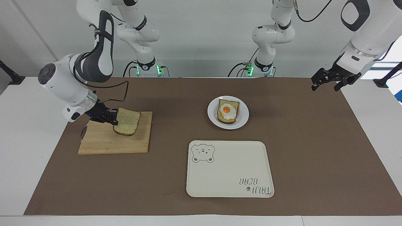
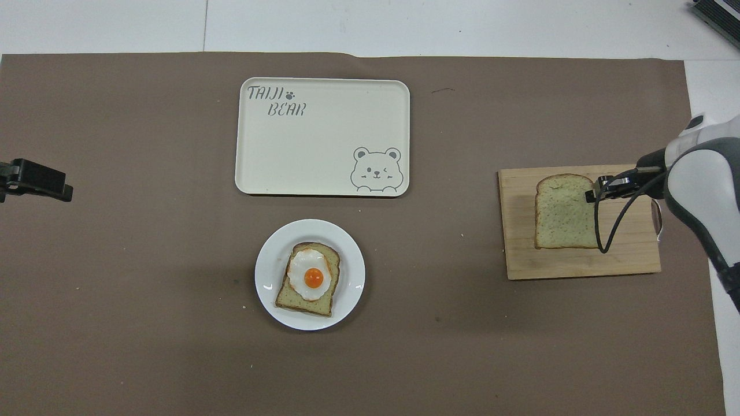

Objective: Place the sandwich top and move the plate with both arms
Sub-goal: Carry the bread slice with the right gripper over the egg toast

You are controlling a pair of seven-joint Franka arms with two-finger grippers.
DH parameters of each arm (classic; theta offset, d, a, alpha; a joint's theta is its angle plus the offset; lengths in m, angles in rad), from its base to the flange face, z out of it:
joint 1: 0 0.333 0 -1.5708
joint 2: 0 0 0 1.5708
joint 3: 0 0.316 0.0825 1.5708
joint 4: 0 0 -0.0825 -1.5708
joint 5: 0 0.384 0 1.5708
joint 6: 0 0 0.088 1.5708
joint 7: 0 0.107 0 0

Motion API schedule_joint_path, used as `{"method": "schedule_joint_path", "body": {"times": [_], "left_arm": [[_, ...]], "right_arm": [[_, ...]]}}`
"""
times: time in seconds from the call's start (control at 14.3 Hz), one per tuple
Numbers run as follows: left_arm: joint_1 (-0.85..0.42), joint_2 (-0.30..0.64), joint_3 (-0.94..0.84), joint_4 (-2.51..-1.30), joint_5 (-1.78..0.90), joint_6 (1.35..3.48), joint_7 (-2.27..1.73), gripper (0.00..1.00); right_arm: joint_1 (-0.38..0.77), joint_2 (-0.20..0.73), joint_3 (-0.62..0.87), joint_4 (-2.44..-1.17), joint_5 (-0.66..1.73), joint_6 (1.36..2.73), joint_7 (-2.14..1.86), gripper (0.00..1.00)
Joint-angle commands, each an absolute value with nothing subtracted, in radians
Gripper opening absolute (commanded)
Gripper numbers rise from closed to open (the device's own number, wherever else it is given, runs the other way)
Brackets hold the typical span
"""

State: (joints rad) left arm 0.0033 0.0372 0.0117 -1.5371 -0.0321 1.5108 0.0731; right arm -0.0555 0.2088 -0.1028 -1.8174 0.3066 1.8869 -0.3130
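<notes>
My right gripper is shut on one edge of the sandwich top, a speckled tan slice with a brown crust, and holds it raised and tilted over the wooden cutting board. The white plate lies mid-table with a bread slice bearing a fried egg on it. My left gripper hangs open, waiting over the edge of the brown mat at the left arm's end of the table.
A cream rectangular tray with a bear print lies farther from the robots than the plate. The brown mat covers most of the table. A black cable loops from the right wrist over the board.
</notes>
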Motion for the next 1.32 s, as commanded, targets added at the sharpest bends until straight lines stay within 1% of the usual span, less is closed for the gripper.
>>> {"method": "schedule_joint_path", "body": {"times": [0.0, 0.42, 0.56, 1.05, 1.25], "left_arm": [[0.000, 0.015, 0.012, -1.555, -0.015, 1.502, 0.060, 1.00], [0.000, 0.015, 0.012, -1.555, -0.015, 1.502, 0.060, 1.00], [0.000, 0.015, 0.012, -1.555, -0.015, 1.502, 0.060, 1.00], [0.000, 0.015, 0.012, -1.555, -0.015, 1.502, 0.060, 1.00], [0.000, 0.015, 0.012, -1.555, -0.015, 1.502, 0.060, 1.00]], "right_arm": [[-0.058, 0.204, -0.101, -1.812, 0.368, 1.849, -0.339, 0.00], [0.014, 0.187, -0.098, -1.839, 0.397, 1.822, -0.308, 0.00], [0.075, 0.175, -0.098, -1.859, 0.402, 1.827, -0.250, 0.00], [0.238, 0.167, -0.098, -1.859, 0.439, 1.838, -0.028, 0.00], [0.307, 0.166, -0.098, -1.859, 0.466, 1.870, 0.075, 0.00]]}}
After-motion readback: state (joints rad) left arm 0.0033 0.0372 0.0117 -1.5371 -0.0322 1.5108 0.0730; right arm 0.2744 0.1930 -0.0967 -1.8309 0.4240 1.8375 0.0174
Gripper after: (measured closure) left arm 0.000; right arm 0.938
